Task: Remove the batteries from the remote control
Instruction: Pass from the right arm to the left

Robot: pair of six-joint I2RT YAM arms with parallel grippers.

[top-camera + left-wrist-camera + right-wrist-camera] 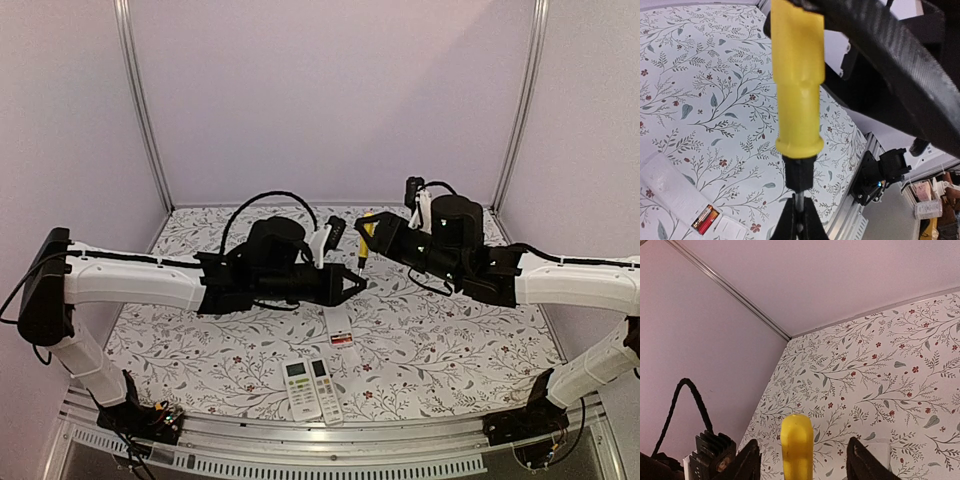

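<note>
Left tool (797,221) pinches screwdriver (797,75) shaft — right tool (804,460) (jaws apart) alongside.

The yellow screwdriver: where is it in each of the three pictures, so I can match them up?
Top external: the screwdriver is at the centre, between the two arms' tips.
Left wrist: it fills the middle, with the left gripper shut on its metal shaft.
Right wrist: only the handle end shows, bottom centre, between the open fingers of the right gripper.
Shared landmark: the flowered table cover.
</note>
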